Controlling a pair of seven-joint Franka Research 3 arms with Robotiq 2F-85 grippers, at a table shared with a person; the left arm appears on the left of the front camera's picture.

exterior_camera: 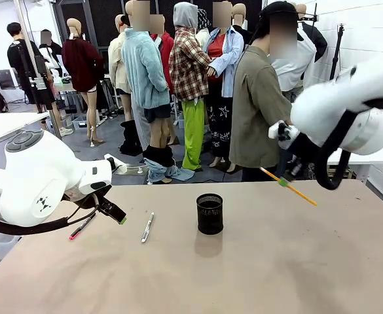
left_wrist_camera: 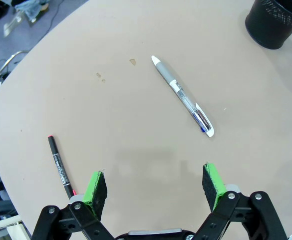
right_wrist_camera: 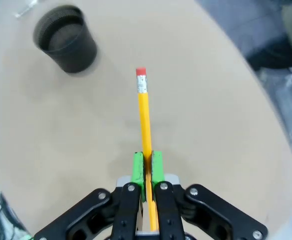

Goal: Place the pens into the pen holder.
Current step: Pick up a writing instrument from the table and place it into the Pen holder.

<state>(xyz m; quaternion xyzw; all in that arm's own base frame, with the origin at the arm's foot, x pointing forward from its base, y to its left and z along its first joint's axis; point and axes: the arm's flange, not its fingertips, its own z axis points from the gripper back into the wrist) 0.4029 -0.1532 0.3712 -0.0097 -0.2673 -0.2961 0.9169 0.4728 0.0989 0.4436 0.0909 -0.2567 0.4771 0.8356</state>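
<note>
The black mesh pen holder [exterior_camera: 209,213] stands mid-table, also seen in the wrist views [left_wrist_camera: 275,20] [right_wrist_camera: 66,39]. A white pen [exterior_camera: 147,227] [left_wrist_camera: 182,95] lies to its left. Farther left lies a red-and-black pen [exterior_camera: 82,226] [left_wrist_camera: 61,167]. My left gripper [exterior_camera: 114,212] [left_wrist_camera: 154,185] hovers open over the table between these two pens, holding nothing. High on the right, my right gripper [exterior_camera: 283,182] [right_wrist_camera: 147,170] is shut on an orange pencil [exterior_camera: 289,187] [right_wrist_camera: 144,112], whose red eraser end points ahead of the fingers, off to the side of the holder.
A person in an olive shirt [exterior_camera: 260,111] stands at the far edge of the table, right of centre. The beige tabletop [exterior_camera: 256,275] is bare in front and to the right of the holder.
</note>
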